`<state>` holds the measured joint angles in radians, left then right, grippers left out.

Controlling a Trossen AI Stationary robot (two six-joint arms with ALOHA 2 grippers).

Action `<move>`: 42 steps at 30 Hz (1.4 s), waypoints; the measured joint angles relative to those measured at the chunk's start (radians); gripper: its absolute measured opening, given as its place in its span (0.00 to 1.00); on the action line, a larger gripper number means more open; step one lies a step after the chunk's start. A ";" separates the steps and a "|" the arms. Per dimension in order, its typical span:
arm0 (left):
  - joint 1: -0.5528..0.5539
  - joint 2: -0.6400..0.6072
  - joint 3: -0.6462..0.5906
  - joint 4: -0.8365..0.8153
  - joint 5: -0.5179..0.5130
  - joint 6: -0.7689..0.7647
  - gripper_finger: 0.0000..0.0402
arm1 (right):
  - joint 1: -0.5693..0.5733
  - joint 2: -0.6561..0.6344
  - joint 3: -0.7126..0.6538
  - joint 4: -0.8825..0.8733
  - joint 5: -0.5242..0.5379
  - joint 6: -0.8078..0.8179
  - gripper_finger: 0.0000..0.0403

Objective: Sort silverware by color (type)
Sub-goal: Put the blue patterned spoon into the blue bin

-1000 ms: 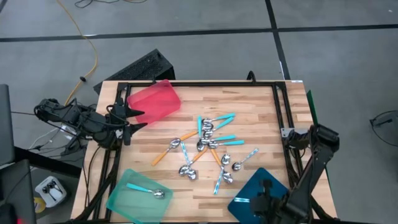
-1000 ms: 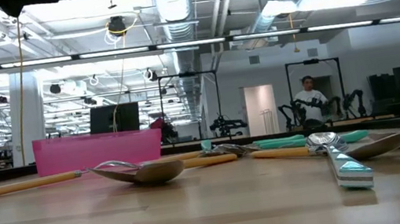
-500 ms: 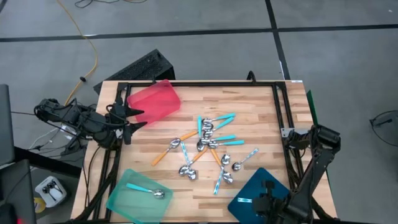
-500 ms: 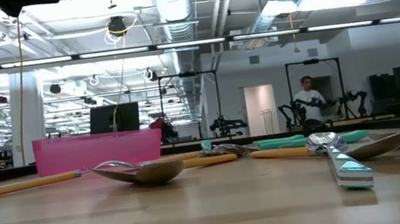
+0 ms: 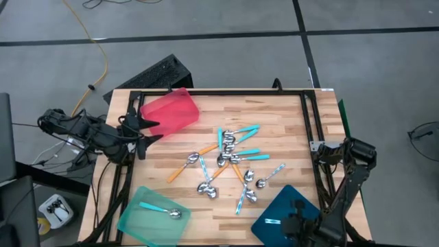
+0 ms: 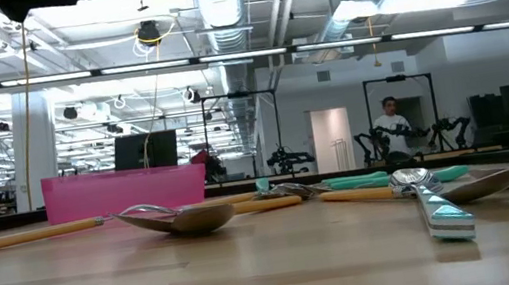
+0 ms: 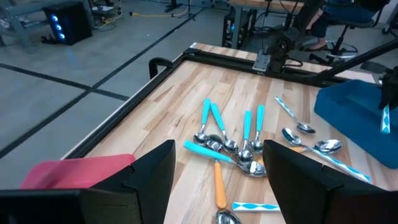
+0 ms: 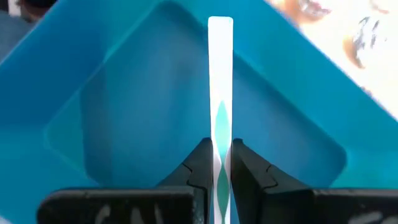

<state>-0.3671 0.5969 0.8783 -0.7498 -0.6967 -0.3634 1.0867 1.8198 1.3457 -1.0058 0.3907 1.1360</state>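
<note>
Wooden tabletop [image 5: 274,116], black frame rail around it, grey floor on every side — your far strip of wood is bare, as is the near middle between the mint-green tray [image 5: 152,217] and the dark-blue tray [image 5: 285,213]. The red tray [image 5: 169,112] juts over the far left corner. You have the spoons [image 5: 230,161] bunched mid-table, handles crossing; one turquoise-handled spoon [image 5: 160,210] lies in the mint-green tray.

Your left gripper [image 5: 142,134] waits at the left edge beside the red tray, fingers spread wide, nothing between them. Your right gripper [image 8: 216,168] hangs over the dark-blue tray, fingers pressed onto the handle of a pale patterned spoon [image 8: 220,81] — its bowl is cut off from the wrist camera. From above, the arm's lower part runs out of frame. At table height, the spoons in the pile overlap too much to count.
</note>
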 joint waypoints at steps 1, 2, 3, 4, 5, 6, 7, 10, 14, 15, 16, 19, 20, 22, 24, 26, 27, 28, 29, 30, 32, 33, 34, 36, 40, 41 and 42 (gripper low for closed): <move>0.000 0.001 0.000 0.000 0.000 0.000 0.56 | 0.000 -0.001 -0.015 0.022 0.010 0.002 0.16; 0.000 0.006 0.000 0.000 0.000 0.000 0.56 | -0.001 -0.002 -0.035 0.045 0.015 0.005 0.16; 0.000 0.008 0.000 0.000 0.000 0.000 0.56 | -0.002 -0.001 -0.057 0.068 0.016 0.007 0.16; 0.000 0.009 0.000 0.000 0.000 0.000 0.56 | -0.002 0.000 -0.077 0.083 0.015 0.008 0.16; 0.000 0.010 0.000 0.000 0.000 0.000 0.56 | -0.001 0.000 -0.094 0.098 0.009 0.008 0.16; 0.000 0.010 0.000 0.000 0.000 0.000 0.56 | -0.001 0.000 -0.109 0.114 0.003 0.012 0.16; 0.000 0.011 0.000 0.000 0.000 0.001 0.56 | -0.001 0.000 -0.122 0.130 -0.001 0.016 0.16; 0.000 0.010 0.000 0.001 0.000 0.001 0.56 | -0.002 0.000 -0.140 0.144 -0.018 0.016 0.16; 0.000 0.010 0.000 0.001 -0.014 0.001 0.56 | 0.006 0.000 -0.156 0.155 -0.024 0.016 0.16; 0.000 0.010 0.000 0.001 -0.024 0.002 0.56 | 0.006 0.000 -0.163 0.164 -0.025 0.015 0.16; 0.000 0.010 0.000 0.001 -0.031 0.002 0.56 | 0.006 0.000 -0.175 0.182 -0.028 0.016 0.16; 0.000 0.010 0.000 0.001 -0.048 0.002 0.56 | 0.006 0.000 -0.222 0.250 -0.045 0.021 0.16; 0.000 0.010 0.000 0.001 -0.049 0.002 0.56 | 0.006 0.000 -0.236 0.266 -0.046 0.029 0.16; 0.000 0.010 0.000 0.001 -0.047 0.002 0.56 | 0.006 -0.001 -0.262 0.283 -0.046 0.059 0.16; 0.000 0.010 0.000 0.001 -0.045 0.002 0.56 | 0.006 -0.001 -0.278 0.279 -0.046 0.082 0.16; 0.000 0.010 0.000 0.001 -0.045 0.002 0.56 | 0.006 -0.002 -0.286 0.278 -0.046 0.102 0.16; 0.000 0.010 0.000 0.001 -0.046 0.002 0.56 | 0.006 -0.002 -0.287 0.271 -0.045 0.111 0.16; 0.000 0.010 0.000 0.001 -0.047 0.002 0.56 | 0.006 -0.002 -0.287 0.263 -0.045 0.120 0.16; 0.000 0.010 0.000 0.001 -0.048 0.002 0.56 | 0.006 -0.002 -0.287 0.257 -0.046 0.127 0.16; 0.000 0.010 0.000 0.001 -0.049 0.002 0.56 | 0.006 -0.002 -0.287 0.252 -0.046 0.136 0.16; 0.000 0.010 0.000 0.001 -0.048 0.002 0.56 | 0.013 -0.002 -0.287 0.240 -0.046 0.161 0.16; 0.000 0.010 0.000 0.001 -0.049 0.002 0.56 | 0.016 -0.002 -0.287 0.231 -0.046 0.177 0.16; 0.000 0.010 0.000 0.001 -0.048 0.002 0.56 | 0.019 -0.002 -0.287 0.221 -0.046 0.194 0.16; 0.000 0.011 0.000 0.001 -0.048 0.002 0.56 | 0.028 -0.002 -0.287 0.204 -0.046 0.229 0.16; 0.000 0.014 0.000 0.001 -0.048 0.002 0.56 | 0.043 -0.002 -0.287 0.191 -0.047 0.287 0.17; 0.000 0.014 0.000 0.001 -0.048 0.002 0.56 | 0.046 -0.002 -0.288 0.190 -0.047 0.299 0.18; 0.000 0.014 0.000 0.001 -0.048 0.002 0.56 | 0.046 -0.002 -0.288 0.188 -0.047 0.309 0.18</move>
<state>-0.3670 0.6106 0.8783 -0.7486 -0.7452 -0.3618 1.1332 1.8183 1.0580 -0.8182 0.3436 1.4455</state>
